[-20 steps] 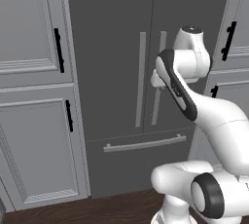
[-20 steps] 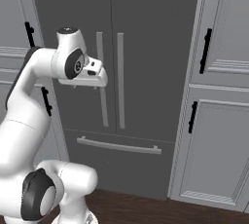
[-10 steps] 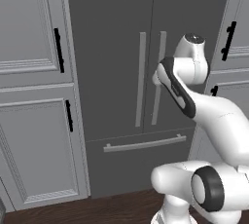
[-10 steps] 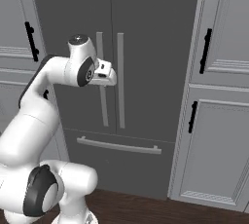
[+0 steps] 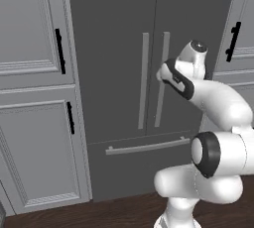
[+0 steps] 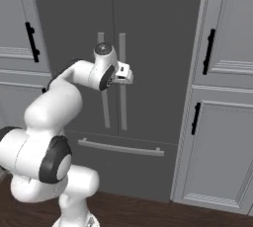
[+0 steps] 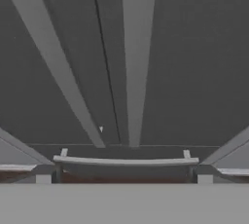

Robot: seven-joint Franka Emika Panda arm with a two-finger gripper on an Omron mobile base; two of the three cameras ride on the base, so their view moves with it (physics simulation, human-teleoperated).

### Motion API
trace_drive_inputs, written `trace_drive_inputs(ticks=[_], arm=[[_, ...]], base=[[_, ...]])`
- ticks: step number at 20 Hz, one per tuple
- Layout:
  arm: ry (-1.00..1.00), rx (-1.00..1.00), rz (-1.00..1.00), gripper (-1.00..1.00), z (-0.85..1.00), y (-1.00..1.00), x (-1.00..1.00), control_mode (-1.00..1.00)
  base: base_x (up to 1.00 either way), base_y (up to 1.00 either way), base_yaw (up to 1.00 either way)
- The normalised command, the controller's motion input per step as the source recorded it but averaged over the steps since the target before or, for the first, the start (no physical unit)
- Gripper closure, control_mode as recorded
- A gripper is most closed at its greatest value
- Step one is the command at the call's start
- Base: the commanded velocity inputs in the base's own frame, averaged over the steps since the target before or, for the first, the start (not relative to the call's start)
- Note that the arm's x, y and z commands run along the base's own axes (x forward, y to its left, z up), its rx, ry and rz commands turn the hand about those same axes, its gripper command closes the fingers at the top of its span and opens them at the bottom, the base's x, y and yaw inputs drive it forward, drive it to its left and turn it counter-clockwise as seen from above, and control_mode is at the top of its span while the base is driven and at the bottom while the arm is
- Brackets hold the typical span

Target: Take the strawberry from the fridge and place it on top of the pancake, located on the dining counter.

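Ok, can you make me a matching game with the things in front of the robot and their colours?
Things:
1. tall fridge
2. slim upright bar handles on the fridge doors
3. small handles on the panelled cabinets
4. robot arm

Colours:
A. black
B. white
C. dark grey
D. silver

Pairs: 1-C, 2-D, 3-A, 4-B

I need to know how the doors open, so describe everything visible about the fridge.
The fridge is a tall, dark grey, matte-looking appliance set between lighter grey panelled cabinets. Two upper doors meet at a thin centre seam, each with a slim upright silver bar handle beside it. Below sits a drawer with a horizontal silver bar handle. Everything is shut. The gripper is near the right handle; contact is unclear.
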Motion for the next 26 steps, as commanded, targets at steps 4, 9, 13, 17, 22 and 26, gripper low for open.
trace_drive_inputs(ticks=[4,9,13,17,22,26], arm=[[-0.07,0.05,0.0,-1.0,0.0,-0.17,0.92,-1.0],[-0.28,-0.01,0.0,-1.0,0.0,-0.06,0.52,-1.0],[-0.16,-0.04,0.0,-1.0,0.01,0.0,0.52,-1.0],[-0.07,-0.05,0.0,-1.0,0.0,0.0,0.53,-1.0],[-0.03,-0.01,0.0,-1.0,0.0,-0.09,0.68,-1.0],[-0.09,0.0,0.01,-1.0,-0.06,-0.21,0.67,-1.0]], base=[[0.0,0.0,0.0],[0.0,0.0,0.0],[0.0,0.0,0.0],[0.0,0.0,0.0],[0.0,0.0,0.0],[0.0,0.0,0.0]])
